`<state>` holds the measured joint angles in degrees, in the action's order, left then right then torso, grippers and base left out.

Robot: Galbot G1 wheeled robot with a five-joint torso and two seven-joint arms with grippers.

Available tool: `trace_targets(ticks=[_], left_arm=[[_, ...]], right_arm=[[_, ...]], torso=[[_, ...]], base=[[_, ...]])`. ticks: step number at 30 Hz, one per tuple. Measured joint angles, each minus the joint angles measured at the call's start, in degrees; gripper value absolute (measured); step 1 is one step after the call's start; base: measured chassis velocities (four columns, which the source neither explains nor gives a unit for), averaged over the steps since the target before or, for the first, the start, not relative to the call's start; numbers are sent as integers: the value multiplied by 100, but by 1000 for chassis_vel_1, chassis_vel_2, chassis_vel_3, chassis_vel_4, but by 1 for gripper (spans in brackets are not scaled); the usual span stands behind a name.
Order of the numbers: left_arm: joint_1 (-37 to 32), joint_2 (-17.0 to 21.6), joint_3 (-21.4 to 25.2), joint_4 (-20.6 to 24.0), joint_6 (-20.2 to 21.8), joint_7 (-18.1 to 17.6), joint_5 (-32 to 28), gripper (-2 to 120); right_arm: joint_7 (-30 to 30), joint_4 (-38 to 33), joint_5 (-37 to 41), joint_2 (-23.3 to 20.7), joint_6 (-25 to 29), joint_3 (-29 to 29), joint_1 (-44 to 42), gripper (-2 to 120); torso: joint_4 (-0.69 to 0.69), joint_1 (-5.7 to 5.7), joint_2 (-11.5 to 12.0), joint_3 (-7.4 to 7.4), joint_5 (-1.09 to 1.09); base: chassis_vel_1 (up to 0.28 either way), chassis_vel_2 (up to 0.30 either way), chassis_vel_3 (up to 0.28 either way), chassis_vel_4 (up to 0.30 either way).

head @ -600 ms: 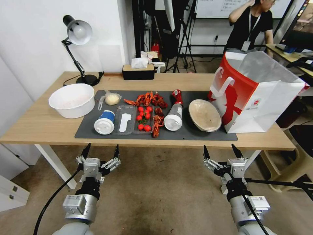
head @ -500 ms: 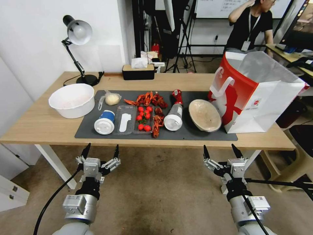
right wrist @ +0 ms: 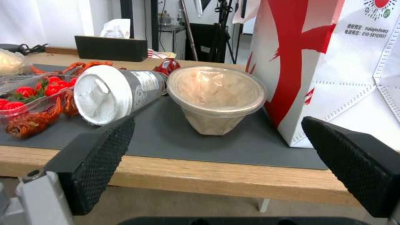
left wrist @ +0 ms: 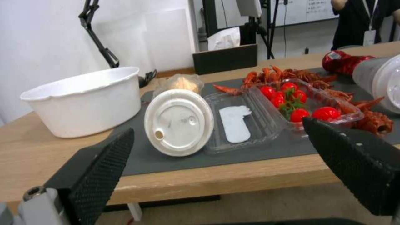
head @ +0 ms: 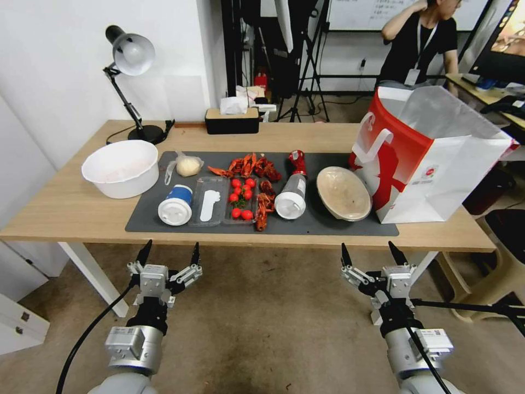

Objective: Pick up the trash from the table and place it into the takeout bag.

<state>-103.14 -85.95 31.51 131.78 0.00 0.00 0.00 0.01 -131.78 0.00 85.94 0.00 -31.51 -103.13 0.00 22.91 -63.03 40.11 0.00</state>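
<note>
Table (head: 71,210): long, light wood, dark grey mat across its middle; all task items rest on it.

Takeout bag (head: 432,158): far right of the table, upright, mouth open upward, touching or just beside the bowl.

Beige bowl (head: 343,192): right end of the mat, standing upright. Nearest item to the bag, so a sensible first pick; judged best gripped across the rim, since the walls look thin.

Clear lidded cup (head: 291,198): lying on its side left of the bowl, lid toward the near edge. Likely to roll; close across the body.

Blue lidded cup (head: 176,205): left part of the mat, also tipped over.

Red can (head: 297,162): lying behind the clear cup.

Clear bag with pale lump (head: 187,164): far left corner of the mat.

Left gripper (head: 168,254): in front of the near edge, fingers spread wide, holding nothing.

Right gripper (head: 369,254): in front of the near edge facing the bowl, likewise wide apart and unladen; already above the tabletop, so it can reach in.
</note>
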Motion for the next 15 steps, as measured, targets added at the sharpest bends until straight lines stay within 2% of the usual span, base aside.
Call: trace_targets(ticks=[15], left_arm=[[4,-47,-32,-50,41,-76,-17,100]], right_arm=[[-20,16,2,2,-54,4,11,100]], torso=[[0,0,0,0,0]], base=[[0,0,0,0]])
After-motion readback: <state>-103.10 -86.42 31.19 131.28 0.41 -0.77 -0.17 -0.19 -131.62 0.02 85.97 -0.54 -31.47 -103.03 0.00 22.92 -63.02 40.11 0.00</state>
